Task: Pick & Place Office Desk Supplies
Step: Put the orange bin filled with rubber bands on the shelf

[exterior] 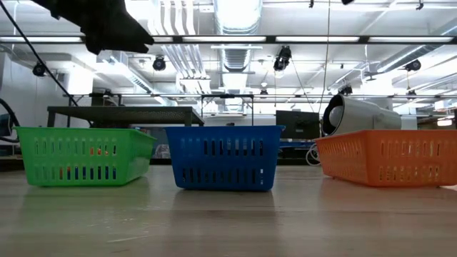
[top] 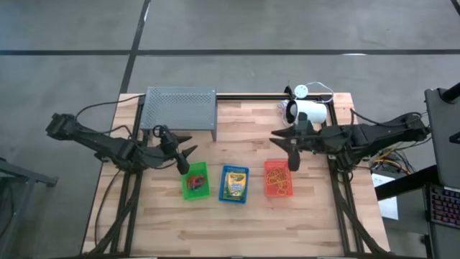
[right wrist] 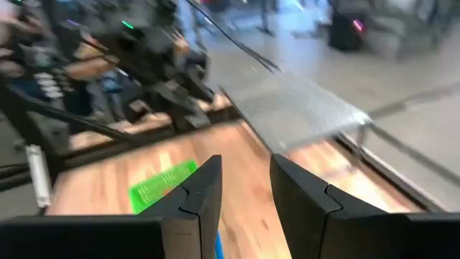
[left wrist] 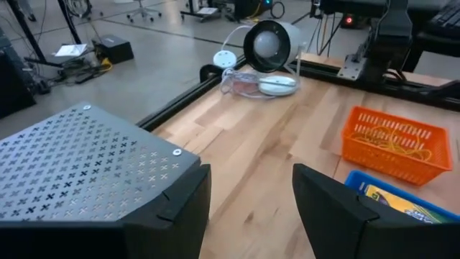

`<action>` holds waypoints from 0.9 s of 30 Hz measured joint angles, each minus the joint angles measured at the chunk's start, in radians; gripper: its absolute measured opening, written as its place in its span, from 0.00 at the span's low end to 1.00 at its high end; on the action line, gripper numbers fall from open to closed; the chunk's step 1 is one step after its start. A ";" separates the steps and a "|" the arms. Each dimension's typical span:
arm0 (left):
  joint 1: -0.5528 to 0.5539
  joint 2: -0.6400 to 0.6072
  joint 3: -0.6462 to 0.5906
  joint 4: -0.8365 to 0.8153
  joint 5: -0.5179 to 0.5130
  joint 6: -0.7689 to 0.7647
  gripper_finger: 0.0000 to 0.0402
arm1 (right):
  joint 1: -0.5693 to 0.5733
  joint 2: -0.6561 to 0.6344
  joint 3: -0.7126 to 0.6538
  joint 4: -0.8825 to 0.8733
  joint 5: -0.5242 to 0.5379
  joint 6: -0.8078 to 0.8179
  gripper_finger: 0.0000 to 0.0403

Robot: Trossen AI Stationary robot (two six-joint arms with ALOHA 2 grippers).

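Both arms are stretched high over the tabletop (top: 244, 223) from its two sides. The left pincer (top: 188, 160) is held above the green basket (top: 195, 180), just in front of the grey perforated rack (top: 180, 109). The right pincer (top: 286, 150) is held above the far edge of the orange basket (top: 278, 178), near the white lamp-like device (top: 309, 112).

Three baskets are counted, standing in one row: green, blue (top: 233, 184) and orange. One yellow-green crayon box (top: 233, 182) is seen in the blue basket. Red loops (top: 195, 182) lie in the green basket and orange rubber bands (top: 278, 180) in the orange one; their number cannot be told.

The left pincer is half open and nothing is held. The fingers of the right pincer are parted by a narrower gap, and nothing is seen between them.
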 joint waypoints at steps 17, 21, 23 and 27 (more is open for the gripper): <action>0.003 -0.345 -0.208 0.135 0.243 0.115 0.50 | 0.175 -0.028 -0.022 -0.529 0.034 0.725 0.29; 0.002 -0.393 -0.239 0.232 0.416 0.218 0.50 | 0.223 -0.028 -0.022 -0.607 0.006 0.957 0.29; 0.002 -0.396 -0.241 0.229 0.406 0.224 0.50 | 0.240 -0.027 -0.022 -0.623 -0.027 1.030 0.29; 0.002 -0.394 -0.241 0.209 0.376 0.230 0.50 | 0.269 -0.009 -0.029 -0.673 -0.046 1.193 0.29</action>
